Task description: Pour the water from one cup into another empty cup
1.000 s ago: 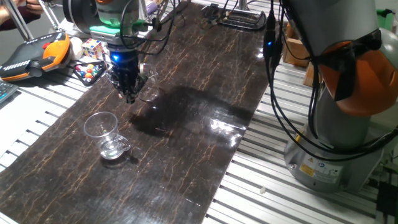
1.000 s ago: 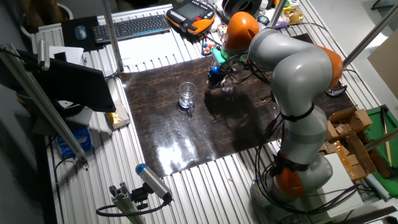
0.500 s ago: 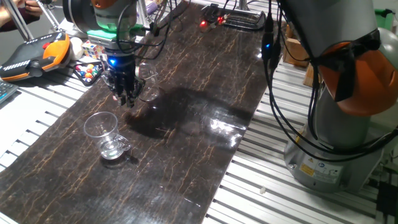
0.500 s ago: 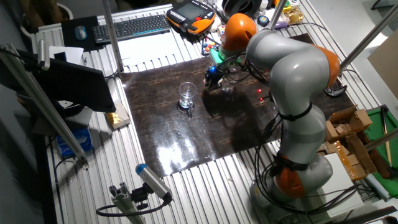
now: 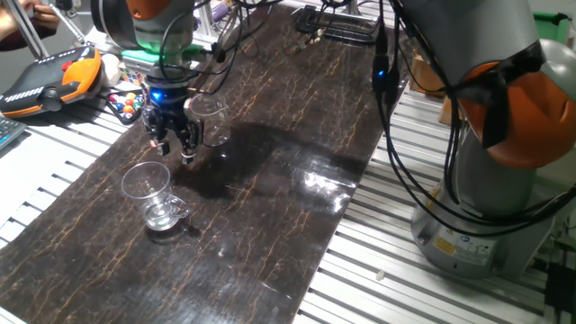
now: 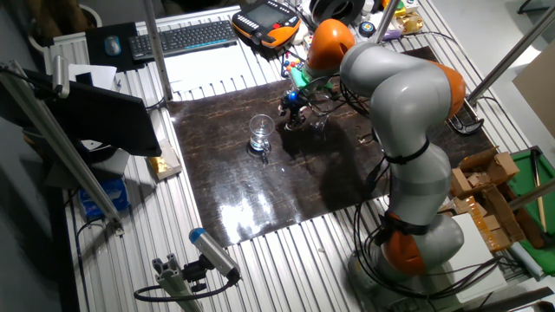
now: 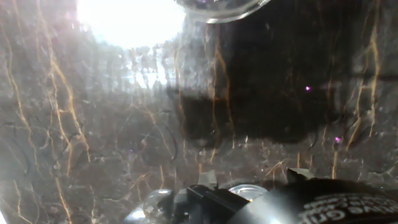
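Note:
The larger cup (image 5: pixel 154 197), a wide clear glass with a small looped handle, stands upright on the dark mat near its left edge; it also shows as the handled cup (image 6: pixel 261 133). A thin layer of water (image 5: pixel 160 216) glints at its bottom. The smaller empty cup (image 5: pixel 209 121) (image 6: pixel 318 122) stands farther back. My gripper (image 5: pixel 176 147) (image 6: pixel 290 111) hangs just above the mat between the two cups, open and holding nothing. In the hand view a curved glass rim (image 7: pixel 217 9) crosses the top edge; which cup it is I cannot tell.
The dark marbled mat (image 5: pixel 279 189) lies on a slatted metal table. An orange teach pendant (image 5: pixel 52 76), a puzzle cube and coloured balls (image 5: pixel 126 103) sit beyond the mat's left edge. Cables (image 5: pixel 346 25) lie at the far end. The arm's base (image 5: pixel 477 225) stands right.
The gripper has moved left and slightly forward, away from the smaller cup toward the handled cup. Both cups stay where they were.

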Robot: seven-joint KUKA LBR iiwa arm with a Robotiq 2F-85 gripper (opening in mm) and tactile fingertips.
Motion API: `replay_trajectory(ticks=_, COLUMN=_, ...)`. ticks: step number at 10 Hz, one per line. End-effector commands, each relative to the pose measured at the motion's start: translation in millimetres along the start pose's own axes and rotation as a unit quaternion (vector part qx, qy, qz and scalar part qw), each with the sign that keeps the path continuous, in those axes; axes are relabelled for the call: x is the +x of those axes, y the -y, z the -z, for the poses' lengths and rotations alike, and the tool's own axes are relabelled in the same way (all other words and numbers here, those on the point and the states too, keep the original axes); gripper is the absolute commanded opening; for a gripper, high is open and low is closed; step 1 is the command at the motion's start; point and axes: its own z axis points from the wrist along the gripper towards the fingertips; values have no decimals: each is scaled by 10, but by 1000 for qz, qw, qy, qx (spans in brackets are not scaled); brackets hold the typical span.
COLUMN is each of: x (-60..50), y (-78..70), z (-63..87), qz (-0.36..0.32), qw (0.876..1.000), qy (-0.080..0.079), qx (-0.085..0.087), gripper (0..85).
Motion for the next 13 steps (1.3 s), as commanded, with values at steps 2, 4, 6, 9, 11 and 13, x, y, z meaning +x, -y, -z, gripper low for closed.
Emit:
replay_trajectory(ticks=2, x=37, y=-9, z=-50, qz=6, qw=1000, qy=-10, qx=7, gripper=653)
replay_trajectory(ticks=4, x=83, y=-5, z=-150, qz=20, qw=1000, qy=-17, qx=14, gripper=677)
replay_trajectory(ticks=6, x=123, y=-10, z=-194, qz=29, qw=999, qy=-24, qx=27, gripper=677)
replay_trajectory(ticks=9, x=154, y=5, z=-237, qz=38, qw=998, qy=-42, qx=39, gripper=693)
replay_trajectory(ticks=11, x=184, y=11, z=-287, qz=42, qw=997, qy=-48, qx=43, gripper=740)
replay_trajectory(ticks=13, x=228, y=26, z=-345, qz=42, qw=997, qy=-54, qx=43, gripper=757)
